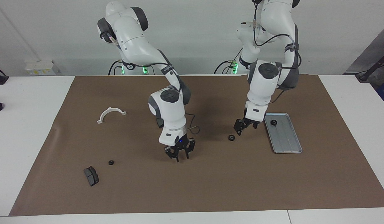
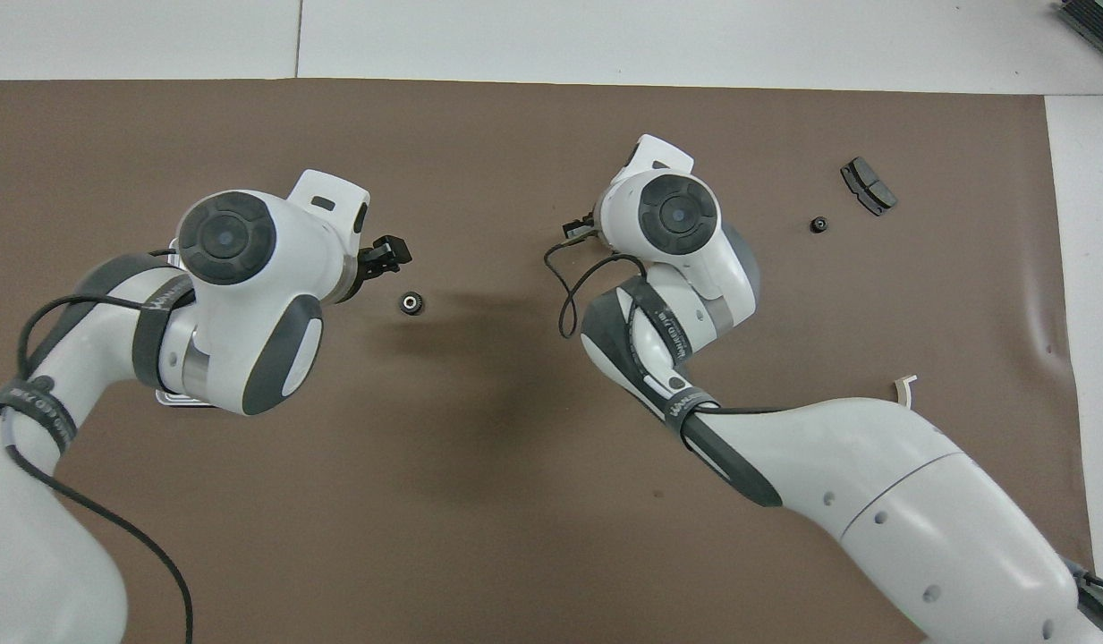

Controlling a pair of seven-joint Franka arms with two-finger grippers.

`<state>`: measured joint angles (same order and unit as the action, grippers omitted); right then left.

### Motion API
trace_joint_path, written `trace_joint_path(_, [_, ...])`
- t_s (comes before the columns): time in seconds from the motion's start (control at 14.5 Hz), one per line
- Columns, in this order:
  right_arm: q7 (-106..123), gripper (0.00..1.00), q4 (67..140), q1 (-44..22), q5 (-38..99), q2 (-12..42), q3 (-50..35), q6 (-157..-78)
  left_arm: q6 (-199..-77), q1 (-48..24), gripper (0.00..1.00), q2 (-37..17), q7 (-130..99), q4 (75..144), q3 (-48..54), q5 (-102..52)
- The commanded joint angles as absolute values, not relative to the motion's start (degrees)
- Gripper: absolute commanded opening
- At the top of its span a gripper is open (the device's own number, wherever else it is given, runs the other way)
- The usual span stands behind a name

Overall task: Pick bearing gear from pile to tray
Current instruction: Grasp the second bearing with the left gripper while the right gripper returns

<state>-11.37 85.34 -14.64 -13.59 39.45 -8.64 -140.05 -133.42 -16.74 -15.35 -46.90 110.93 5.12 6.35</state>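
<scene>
A small black gear (image 1: 231, 137) lies on the brown mat beside the silver tray (image 1: 285, 140); it also shows in the overhead view (image 2: 411, 303). Another gear (image 1: 273, 122) lies in the tray. My left gripper (image 1: 241, 127) hangs low over the mat between that loose gear and the tray, just short of the gear. My right gripper (image 1: 180, 154) is open and empty over bare mat mid-table. The pile toward the right arm's end holds a third gear (image 1: 111, 162), a brake pad (image 1: 91, 175) and a white half-ring bracket (image 1: 111, 113).
In the overhead view the left arm covers most of the tray, of which a sliver (image 2: 180, 400) shows. The right arm hides a second brake pad and most of the bracket (image 2: 904, 385). White table (image 1: 30, 130) borders the mat.
</scene>
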Motion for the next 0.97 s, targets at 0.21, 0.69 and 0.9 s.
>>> trace_joint_path(0.21, [-2.73,0.48,86.04,-3.53,-14.94,38.76,-9.76,-132.72,-137.98,-20.47,0.85,-20.21,-54.83,112.49,4.22,9.40])
trace_joint_path(0.69, [10.27,0.48,86.31,6.32,-16.08,35.07,-9.58,-127.44,-141.77,-20.92,0.63,-20.48,-56.51,114.52,4.22,9.49])
trace_joint_path(0.9, [10.55,0.48,86.22,7.03,-16.17,34.28,-9.49,-128.50,-141.77,-21.01,0.06,-20.65,-56.16,114.43,4.22,9.58])
